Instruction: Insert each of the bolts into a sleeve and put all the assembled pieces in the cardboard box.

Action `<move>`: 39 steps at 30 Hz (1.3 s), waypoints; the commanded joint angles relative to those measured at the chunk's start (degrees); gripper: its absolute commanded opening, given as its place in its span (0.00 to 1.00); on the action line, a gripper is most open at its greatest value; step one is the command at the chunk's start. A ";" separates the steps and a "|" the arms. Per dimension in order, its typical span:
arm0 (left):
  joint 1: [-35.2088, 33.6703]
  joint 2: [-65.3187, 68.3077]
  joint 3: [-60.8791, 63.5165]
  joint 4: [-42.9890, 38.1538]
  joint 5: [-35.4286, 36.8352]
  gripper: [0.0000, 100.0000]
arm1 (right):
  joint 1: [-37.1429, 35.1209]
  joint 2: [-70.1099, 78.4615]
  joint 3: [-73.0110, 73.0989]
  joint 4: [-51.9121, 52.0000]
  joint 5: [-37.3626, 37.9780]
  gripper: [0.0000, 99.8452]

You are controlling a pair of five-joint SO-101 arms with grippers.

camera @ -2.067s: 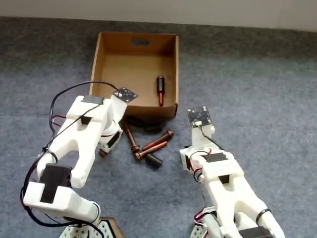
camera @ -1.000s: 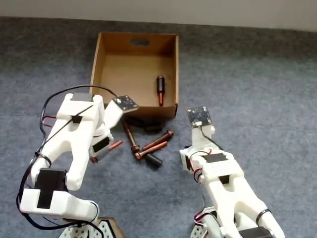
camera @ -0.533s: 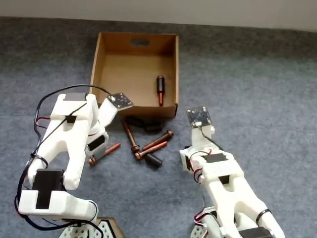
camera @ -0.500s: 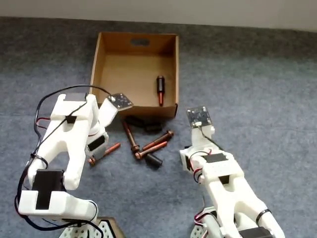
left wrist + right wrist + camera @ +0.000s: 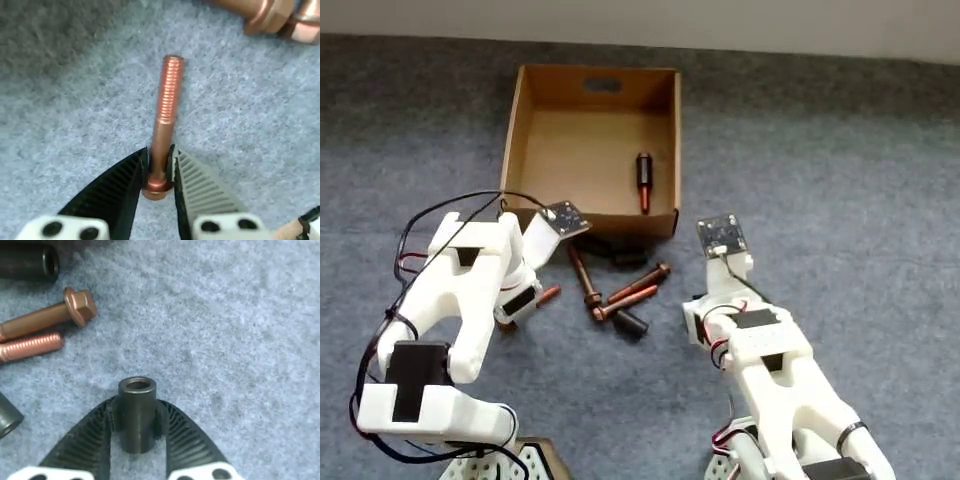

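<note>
Near the cardboard box's (image 5: 560,88) front wall, left fingers (image 5: 199,186) pinch a bolt (image 5: 166,100) by its head and right fingers (image 5: 185,442) grip a sleeve (image 5: 136,410), so squaring threads to bore should ease insertion.

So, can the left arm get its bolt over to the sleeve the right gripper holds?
Probably yes. The left gripper grips the bolt by its head, threads free; the sleeve in the right gripper shows an open bore. Loose bolts lie low between them.

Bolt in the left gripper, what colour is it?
Copper; the bolt shows best in the left wrist view.
</note>
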 commanded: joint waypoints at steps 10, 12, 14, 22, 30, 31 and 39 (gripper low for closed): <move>3.65 -2.07 -15.96 12.84 -23.21 0.01 | -0.40 -1.45 -0.13 -0.92 0.79 0.01; 4.09 -1.98 -16.04 12.84 -24.97 0.01 | -0.40 -1.45 -0.13 -0.92 0.79 0.01; 4.97 -0.40 -16.31 12.75 -25.05 0.01 | -0.40 -1.45 -0.13 -0.92 0.79 0.01; 3.38 10.95 -20.26 13.27 -24.70 0.10 | -0.40 -1.45 -0.13 -0.92 0.79 0.01; 0.22 12.79 -31.08 19.96 -19.08 0.16 | -0.40 -1.45 -0.13 -0.92 0.79 0.01; -0.04 12.79 -32.75 21.80 -18.55 0.16 | -0.40 -1.45 -0.13 -0.92 0.79 0.01; 4.62 12.79 -32.13 27.96 7.65 0.08 | -0.40 -1.45 -0.13 -0.92 0.79 0.01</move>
